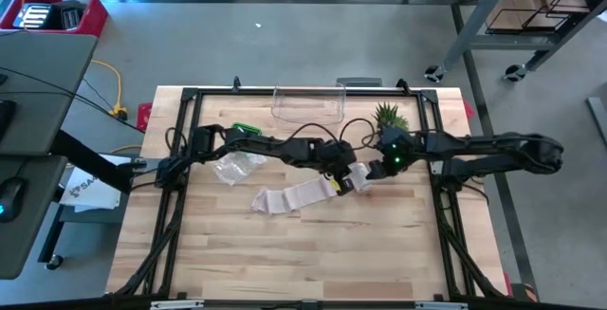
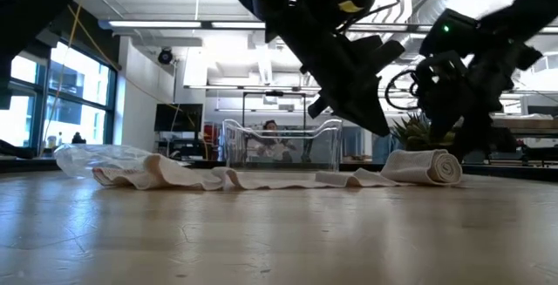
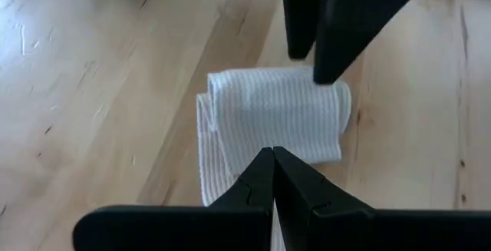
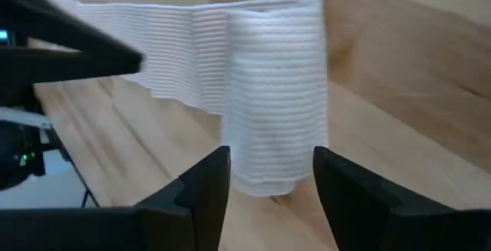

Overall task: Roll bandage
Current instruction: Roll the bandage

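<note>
At the left side of the wooden table [image 1: 285,253] a crumpled clear plastic bag [image 1: 234,167] lies by the left arm, with something green [image 1: 245,128] just behind it that I can't make out from here. From there the bandage [image 1: 296,196] runs loose and rumpled across the middle of the table toward the right, ending in a rolled-up part [image 2: 425,166] that lies on its side on the wood.

The left gripper [image 3: 273,153] reaches in from the left and hangs just over the roll, its two fingers pressed together with nothing between them. Behind the middle of the table stands a clear plastic bin [image 1: 308,103].

The right gripper [image 4: 266,170] comes at the roll from the other side, its fingers parted to either side of the roll's near end; whether they touch the cloth is hard to say. A small green plant [image 1: 390,116] stands at the back, beside the right arm.
</note>
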Tool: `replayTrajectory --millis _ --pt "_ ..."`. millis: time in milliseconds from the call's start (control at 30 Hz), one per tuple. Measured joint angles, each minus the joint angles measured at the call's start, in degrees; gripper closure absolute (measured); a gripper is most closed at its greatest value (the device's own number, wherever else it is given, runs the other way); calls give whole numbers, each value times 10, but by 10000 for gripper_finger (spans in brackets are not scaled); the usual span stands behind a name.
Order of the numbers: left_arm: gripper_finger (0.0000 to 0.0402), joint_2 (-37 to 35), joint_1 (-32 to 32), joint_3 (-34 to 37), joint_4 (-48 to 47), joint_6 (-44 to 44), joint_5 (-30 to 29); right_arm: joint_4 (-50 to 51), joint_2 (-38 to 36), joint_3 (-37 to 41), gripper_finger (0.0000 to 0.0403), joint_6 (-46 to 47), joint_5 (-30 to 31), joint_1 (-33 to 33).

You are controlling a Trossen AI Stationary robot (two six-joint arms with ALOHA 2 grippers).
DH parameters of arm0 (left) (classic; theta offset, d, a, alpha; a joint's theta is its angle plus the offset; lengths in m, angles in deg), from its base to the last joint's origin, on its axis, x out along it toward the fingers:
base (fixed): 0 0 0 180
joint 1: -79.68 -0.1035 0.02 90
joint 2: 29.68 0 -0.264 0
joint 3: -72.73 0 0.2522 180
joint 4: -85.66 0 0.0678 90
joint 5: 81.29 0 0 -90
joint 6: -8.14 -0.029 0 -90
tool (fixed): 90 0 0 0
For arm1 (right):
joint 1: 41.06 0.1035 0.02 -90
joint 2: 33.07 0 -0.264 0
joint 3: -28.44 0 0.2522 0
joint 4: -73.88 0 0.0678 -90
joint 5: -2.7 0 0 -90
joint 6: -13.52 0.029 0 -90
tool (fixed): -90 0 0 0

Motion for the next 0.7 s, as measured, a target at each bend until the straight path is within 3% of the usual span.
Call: replayTrajectory --millis 233,700 --pt "401 18 7 1 -13 9 5 -77 0 45 222 16 13 -9" --pt "401 43 26 0 -2 26 -3 -43 5 22 222 -43 32 -33"
